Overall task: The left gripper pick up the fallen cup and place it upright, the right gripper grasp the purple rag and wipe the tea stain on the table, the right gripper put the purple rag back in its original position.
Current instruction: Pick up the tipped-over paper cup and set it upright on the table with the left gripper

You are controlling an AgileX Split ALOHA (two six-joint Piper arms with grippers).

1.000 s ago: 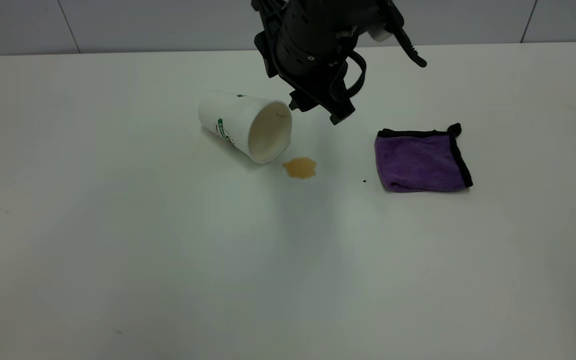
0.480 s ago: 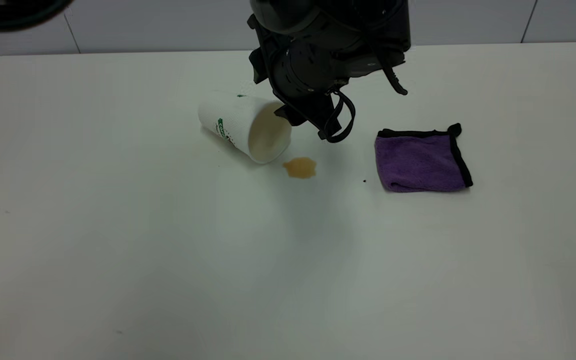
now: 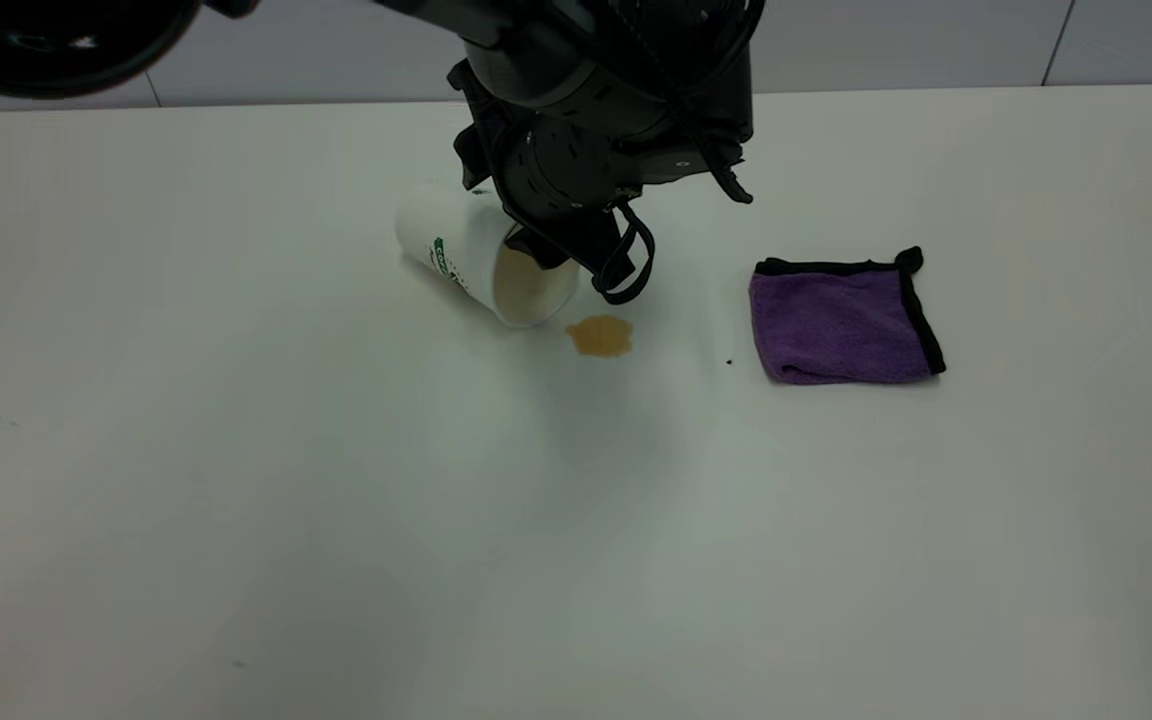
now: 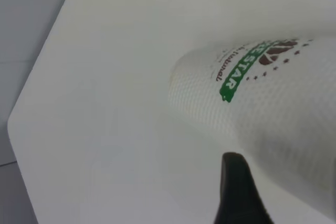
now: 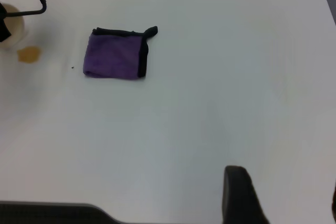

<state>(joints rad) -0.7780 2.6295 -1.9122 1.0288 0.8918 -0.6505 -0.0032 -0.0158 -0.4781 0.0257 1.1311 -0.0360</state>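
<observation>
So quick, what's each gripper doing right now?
Left gripper: at the mouth of the fallen cup, not holding it; it is open.
Right gripper: open, holding nothing, away from the purple rag.

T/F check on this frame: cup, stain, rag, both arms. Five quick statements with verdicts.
1. The cup lies on its side. True.
2. The rag covers the stain. False: the rag lies apart, to the stain's right in the exterior view; the stain is bare.
3. The left gripper is at the cup's mouth. True.
4. The right gripper holds the rag. False: it is well away from the rag, holding nothing.
5. The cup stands upright on the table. False: it has not been lifted or righted.
</observation>
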